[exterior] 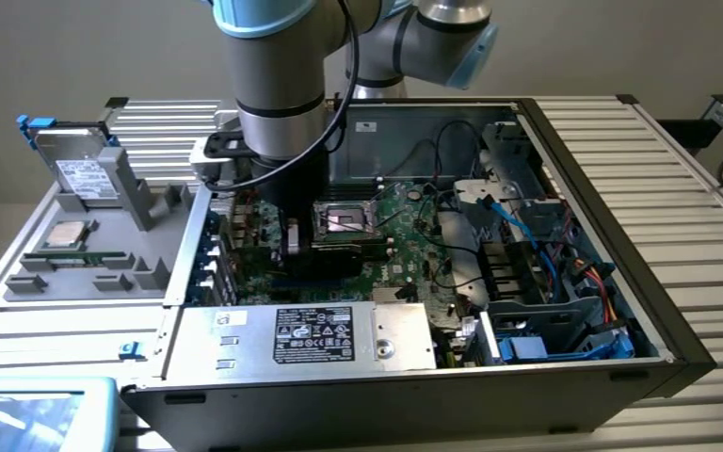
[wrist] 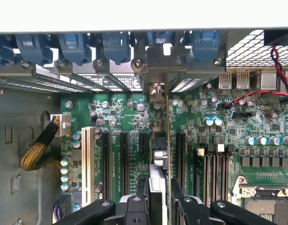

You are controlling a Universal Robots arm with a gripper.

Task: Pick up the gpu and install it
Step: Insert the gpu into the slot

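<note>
The hand (wrist: 158,193) is down inside the computer case (exterior: 663,311), low over the motherboard (wrist: 120,112). Its two fingers (wrist: 142,199) are closed on the gpu (wrist: 158,157) and pinch the card's upper edge from both faces. The card stands edge-on over the motherboard's row of long black expansion slots (wrist: 124,159). Its silver end bracket reaches toward the rear openings (wrist: 158,56) at the motherboard's back edge, under the blue retaining clips (wrist: 115,47). In the exterior view the hand (exterior: 297,243) and the dark card (exterior: 334,252) sit right beside the motherboard's CPU socket (exterior: 343,218). Whether the card's lower edge has entered a slot cannot be told, because the card hides its own contact line.

Several things could go wrong from here:
- **Missed slot:** the slots lie close together, so a small sideways offset would press the card's edge onto the slot wall or bare motherboard, flexing the board.
- **Tilted card:** if the card leans in the grip, one end could seat while the other rides high.
- **Caught bracket:** the bracket tip may snag on the metal at the motherboard's rear edge and block the descent.
- **Slipping grip:** the grip is on a narrow edge, so hard pushing could make the card slide between the fingers.
- **Struck parts:** capacitors (wrist: 213,122) on the motherboard near the card could be hit.
</note>
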